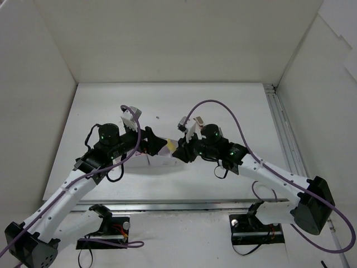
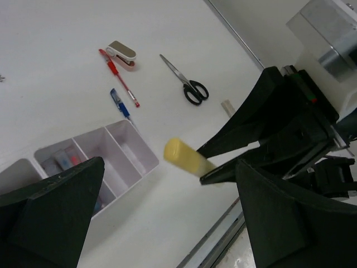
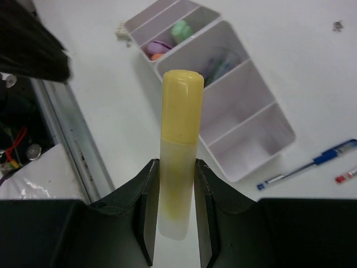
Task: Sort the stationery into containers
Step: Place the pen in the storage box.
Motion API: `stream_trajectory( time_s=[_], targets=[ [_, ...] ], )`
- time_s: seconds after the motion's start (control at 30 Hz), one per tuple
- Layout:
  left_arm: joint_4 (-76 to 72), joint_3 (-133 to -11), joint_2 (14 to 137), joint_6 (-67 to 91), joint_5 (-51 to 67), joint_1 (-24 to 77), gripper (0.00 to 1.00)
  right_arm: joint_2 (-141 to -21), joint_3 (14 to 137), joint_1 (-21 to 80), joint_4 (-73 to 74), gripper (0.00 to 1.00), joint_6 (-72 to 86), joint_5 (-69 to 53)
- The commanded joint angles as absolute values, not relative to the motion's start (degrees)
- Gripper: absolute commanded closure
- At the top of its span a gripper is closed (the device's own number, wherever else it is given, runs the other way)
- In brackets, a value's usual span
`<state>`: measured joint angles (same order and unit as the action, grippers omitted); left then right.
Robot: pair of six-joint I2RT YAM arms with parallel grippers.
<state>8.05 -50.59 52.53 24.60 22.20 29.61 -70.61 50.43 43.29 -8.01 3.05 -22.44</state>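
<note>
My right gripper (image 3: 175, 164) is shut on a yellow marker (image 3: 178, 139), which stands up between its fingers above the table beside the containers (image 3: 254, 142). One compartment holds green, purple and orange markers (image 3: 179, 29). In the left wrist view the same yellow marker (image 2: 187, 158) pokes out of the right gripper (image 2: 220, 167), near the white containers (image 2: 131, 148). My left gripper (image 2: 167, 190) is open and holds nothing. A red pen (image 2: 120, 78), a blue pen (image 2: 120, 104), black-handled scissors (image 2: 187, 81) and a pale eraser (image 2: 227, 106) lie on the table. From above, both grippers meet over the containers (image 1: 159, 162).
A small white and pink stapler-like item (image 2: 121, 54) lies next to the red pen. A blue pen (image 3: 312, 164) lies right of the organizer. A metal rail (image 3: 61, 128) runs along the table's near edge. White walls (image 1: 50, 67) enclose the table.
</note>
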Motion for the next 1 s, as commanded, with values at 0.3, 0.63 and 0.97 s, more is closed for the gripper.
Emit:
stream_trajectory(
  time_s=[0.3,0.63,0.97],
  targets=[
    [-8.5,-43.7,56.3,29.4,28.6,32.1,0.18,-70.4,47.8,49.9,-30.0,1.0,8.2,-21.3],
    [-9.9,-42.4,53.4,30.9,25.8,32.1,1.0,-72.2,50.1,51.5,-27.5,0.66,8.3,-15.3],
    [3.7,-43.2,38.9,25.8,0.7,26.6,1.0,-65.3,48.0,51.1,-20.1,0.02,9.8,-0.4]
  ],
)
